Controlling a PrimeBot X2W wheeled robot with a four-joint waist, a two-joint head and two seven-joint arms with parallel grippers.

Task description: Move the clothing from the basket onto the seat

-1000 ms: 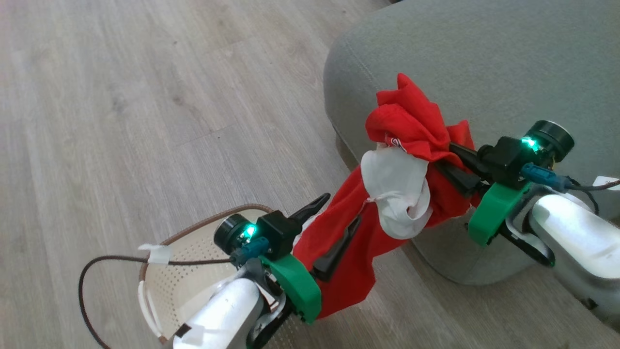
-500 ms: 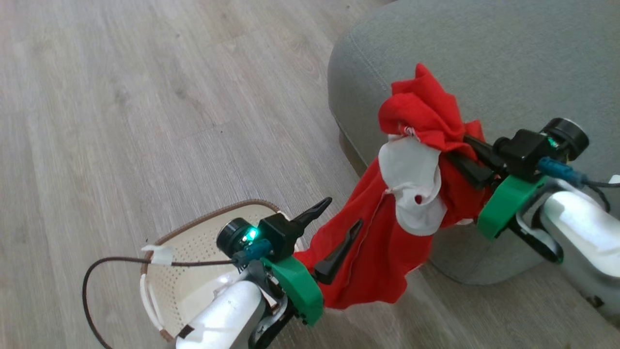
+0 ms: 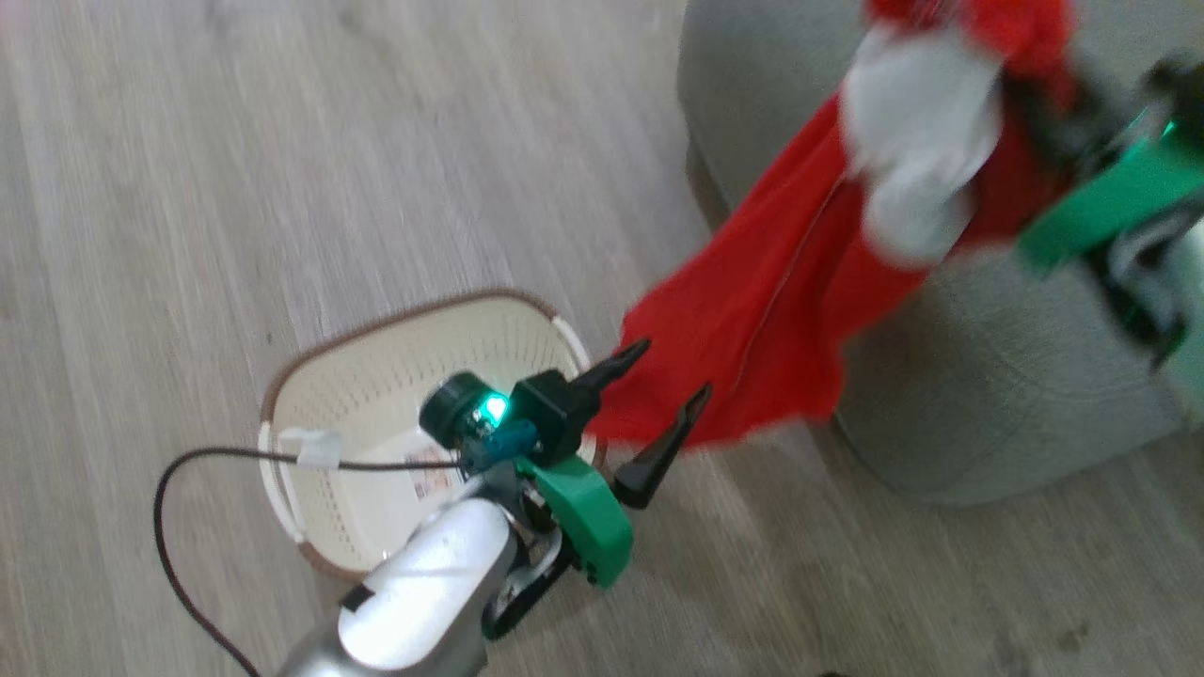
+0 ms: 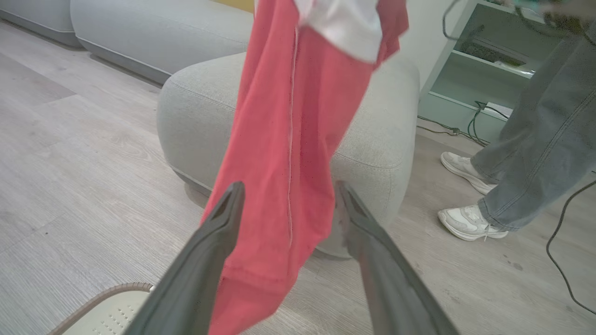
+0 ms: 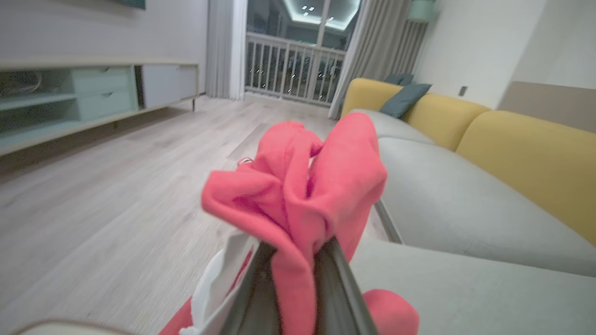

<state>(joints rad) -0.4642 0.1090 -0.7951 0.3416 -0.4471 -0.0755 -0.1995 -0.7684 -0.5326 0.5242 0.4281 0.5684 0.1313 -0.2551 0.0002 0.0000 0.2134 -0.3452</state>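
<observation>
Upper right of the head view: my right gripper point(image 5: 297, 253) is clamped on a bunched end of the clothing point(image 3: 752, 320). It hangs clear of the basket point(image 3: 357, 395), down the near side of the seat point(image 3: 988, 395). Left gripper point(image 3: 670, 369), centre frame, is spread wide and holds nothing; the hem hangs right by its fingers. Lift-out looks done. Left to do: carry over the seat top, release.

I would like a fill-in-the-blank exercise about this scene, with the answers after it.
The right gripper holds the clothing, mainly ___ in colour.
The left gripper is ___, gripping nothing.
The clothing is wholly ___ of the basket.
The person wears ___ shoes.
Answers: red, open, out, white.
</observation>
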